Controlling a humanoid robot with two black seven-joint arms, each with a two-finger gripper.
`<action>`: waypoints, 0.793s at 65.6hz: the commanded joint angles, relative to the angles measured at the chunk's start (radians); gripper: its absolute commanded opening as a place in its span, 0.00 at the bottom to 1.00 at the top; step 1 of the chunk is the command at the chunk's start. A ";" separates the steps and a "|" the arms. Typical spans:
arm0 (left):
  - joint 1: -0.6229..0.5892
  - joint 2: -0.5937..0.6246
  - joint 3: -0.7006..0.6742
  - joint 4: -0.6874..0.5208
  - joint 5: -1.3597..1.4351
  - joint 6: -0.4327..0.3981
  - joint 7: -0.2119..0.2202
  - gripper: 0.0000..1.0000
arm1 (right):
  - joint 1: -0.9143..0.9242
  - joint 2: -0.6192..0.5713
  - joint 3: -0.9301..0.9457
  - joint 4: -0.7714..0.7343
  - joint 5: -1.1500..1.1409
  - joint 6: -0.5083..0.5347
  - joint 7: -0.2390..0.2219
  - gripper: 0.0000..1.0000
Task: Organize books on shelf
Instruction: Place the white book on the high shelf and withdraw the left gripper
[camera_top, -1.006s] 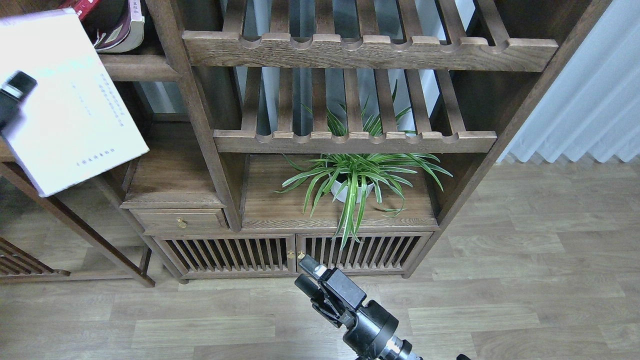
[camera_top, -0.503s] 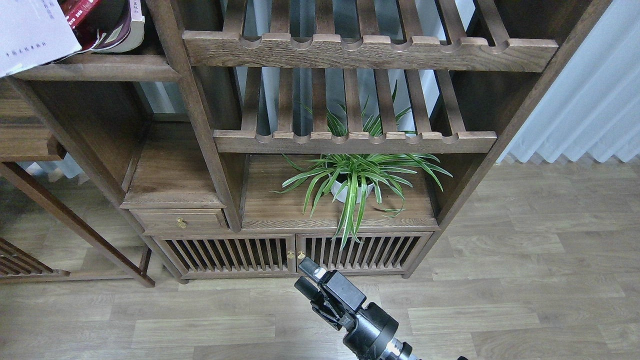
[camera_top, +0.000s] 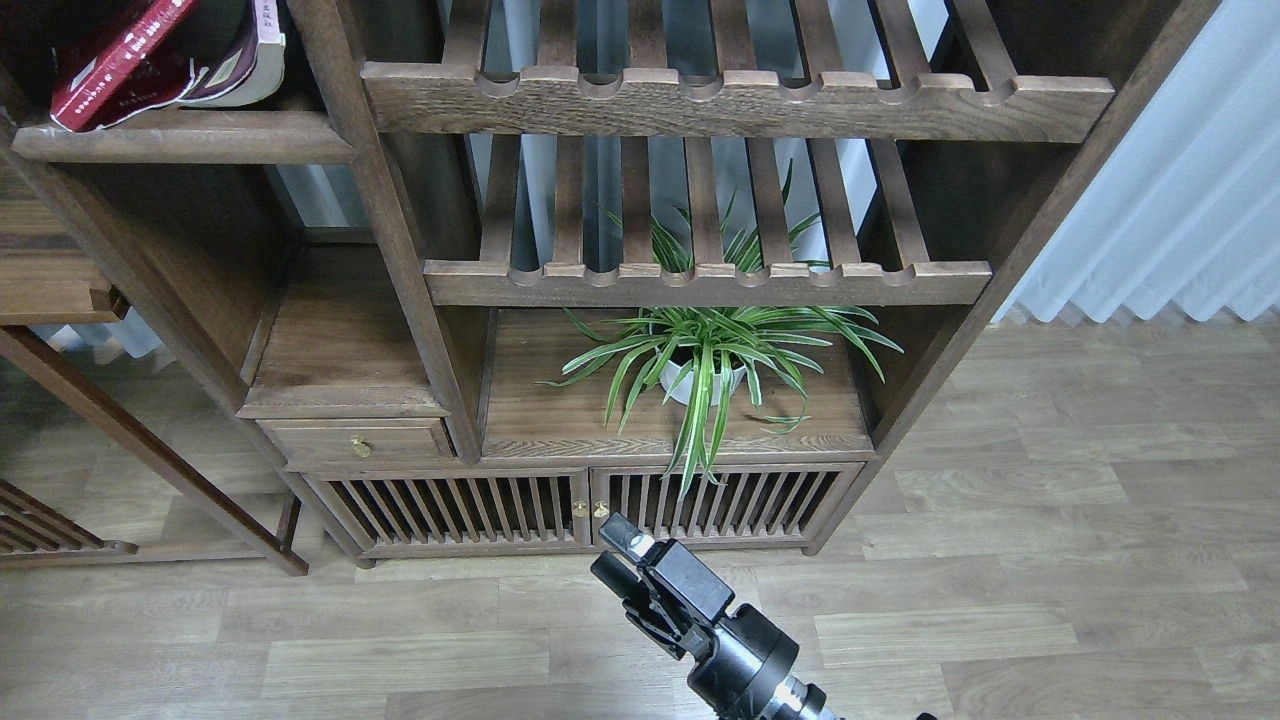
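The bookcase fills most of the view, and it is the first source of trouble: its posts and the slatted racks stand close to the place where books must go, so an arm that swings in wide could hit the wood.

The shelf is at the top left corner, a flat dark board, and only part of it is visible. Because the view cuts it off, I cannot judge how much free room is left on it, and a book pushed in blindly may knock the others.

Two books rest there. The red book leans to the left with its lower corner near the front edge of the shelf, and the maroon book leans just beside it, its pages bulging. Neither stands upright, so in my judgement a small push could make them slide down or fall off the front. The white book is not visible.

The plant sits lower, well apart from the books; a dropped book could land on it.

The right gripper hangs low above the floor, holding nothing; whether its jaws are open I cannot tell. The left gripper is out of view.
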 joint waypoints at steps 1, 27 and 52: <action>-0.083 -0.013 0.078 0.083 0.000 0.000 0.000 0.03 | -0.001 0.000 -0.001 0.000 -0.001 0.000 0.000 0.99; -0.224 -0.059 0.234 0.233 -0.014 0.000 0.000 0.03 | -0.002 0.000 -0.001 0.003 0.001 0.000 0.000 0.99; -0.212 -0.099 0.268 0.299 -0.022 0.000 0.000 0.10 | -0.002 0.000 -0.002 0.003 0.001 0.000 0.000 0.99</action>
